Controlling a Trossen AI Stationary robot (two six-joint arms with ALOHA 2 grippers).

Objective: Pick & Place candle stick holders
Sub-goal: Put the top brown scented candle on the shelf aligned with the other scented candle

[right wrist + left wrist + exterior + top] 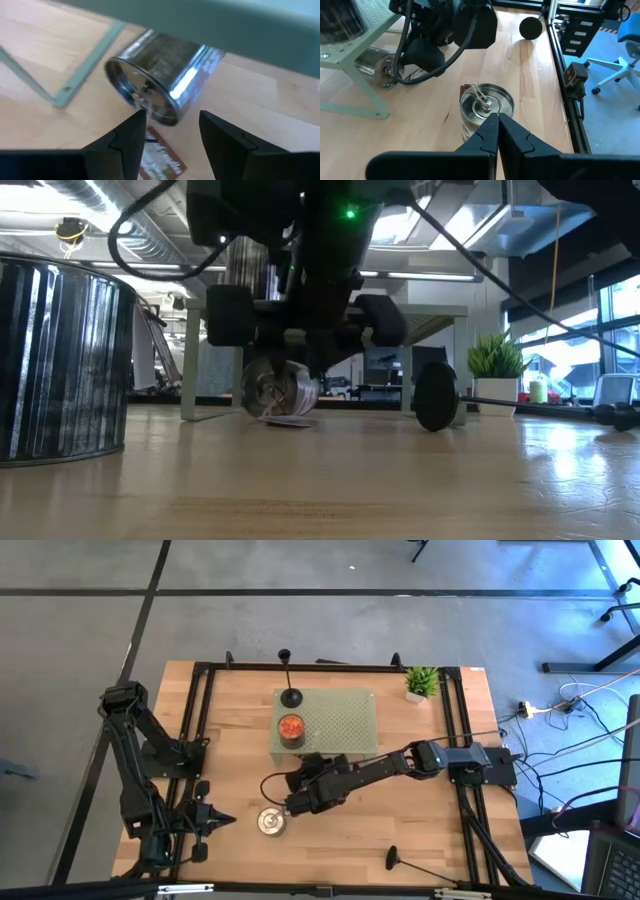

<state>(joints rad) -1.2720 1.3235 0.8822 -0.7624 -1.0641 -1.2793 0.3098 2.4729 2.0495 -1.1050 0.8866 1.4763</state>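
Note:
One black candle stick holder (290,697) stands upright by its round base on the green perforated stand (345,720). Another candle stick holder (394,858) lies on its side near the table's front right, and the low view shows its base (437,395). My right gripper (172,120) is open, low by the stand's front edge. It points at a silver can (160,75) lying on its side under the stand, and its fingers stop short of the can. My left gripper (497,119) is shut at the table's front left, just short of an upright silver can (485,106).
An orange can (290,728) stands on the green stand beside the upright holder. The upright silver can (270,823) stands on the table in front of the stand. A torn label (160,157) lies under my right gripper. A small potted plant (421,683) stands at the back right.

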